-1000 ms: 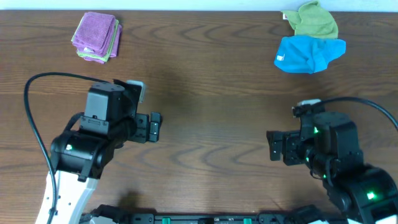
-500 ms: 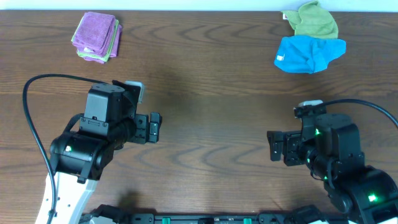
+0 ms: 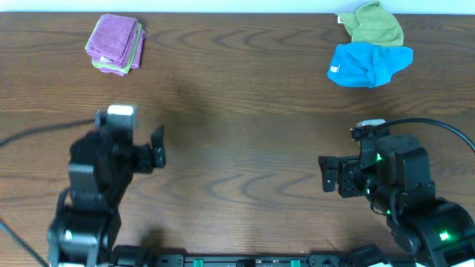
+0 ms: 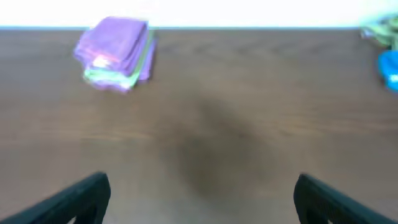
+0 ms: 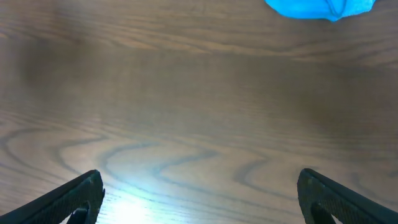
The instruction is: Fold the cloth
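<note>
Left gripper point(image 3: 159, 147) has swung leftward, spread wide and empty; right gripper point(image 3: 324, 173) likewise spread.

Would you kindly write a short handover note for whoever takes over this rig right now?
Left gripper: open, empty, over the table.
Right gripper: open, empty.
Cloths: folded purple pad on a lime-green pad, far left; blue cloth and green cloth crumpled, far right.
Done: purple cloth folded and on the stack; no spread lilac cloth is in view.
Left: draw the left arm back.
</note>
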Motion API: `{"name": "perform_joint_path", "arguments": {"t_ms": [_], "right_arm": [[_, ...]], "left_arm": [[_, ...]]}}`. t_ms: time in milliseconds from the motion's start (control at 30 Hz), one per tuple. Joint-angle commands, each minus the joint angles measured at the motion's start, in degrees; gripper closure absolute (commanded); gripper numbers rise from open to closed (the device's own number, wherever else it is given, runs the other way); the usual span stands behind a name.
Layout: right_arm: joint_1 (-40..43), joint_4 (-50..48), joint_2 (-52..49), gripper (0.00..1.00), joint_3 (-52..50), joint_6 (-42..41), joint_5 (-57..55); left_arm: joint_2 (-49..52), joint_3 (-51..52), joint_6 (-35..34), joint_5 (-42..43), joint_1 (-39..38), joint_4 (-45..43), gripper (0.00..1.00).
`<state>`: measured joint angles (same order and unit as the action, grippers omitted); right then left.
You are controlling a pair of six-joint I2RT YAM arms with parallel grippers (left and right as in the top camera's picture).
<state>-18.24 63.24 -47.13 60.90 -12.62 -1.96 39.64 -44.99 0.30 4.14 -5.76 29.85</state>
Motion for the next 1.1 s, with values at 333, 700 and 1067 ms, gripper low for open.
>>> {"name": "perform_joint_path", "arguments": {"t_ms": [333,700,1067], "right_arm": [[-0.2,0.0,0.3,0.01,0.1,-0.8,-0.2],[-0.2,0.0,0.3,0.01,0.1,-0.8,-0.2],[-0.2,0.0,0.3,0.01,0.1,-0.8,-0.2]], "left_arm": [[-26.9,29.8,1.3,2.9,7.6,-12.2,0.05],[-37.4,40.5,0.9,3.2,7.6,-16.8,0.05],[-39.4,41.0,0.8,3.4,7.6,-16.6,0.05]]}}
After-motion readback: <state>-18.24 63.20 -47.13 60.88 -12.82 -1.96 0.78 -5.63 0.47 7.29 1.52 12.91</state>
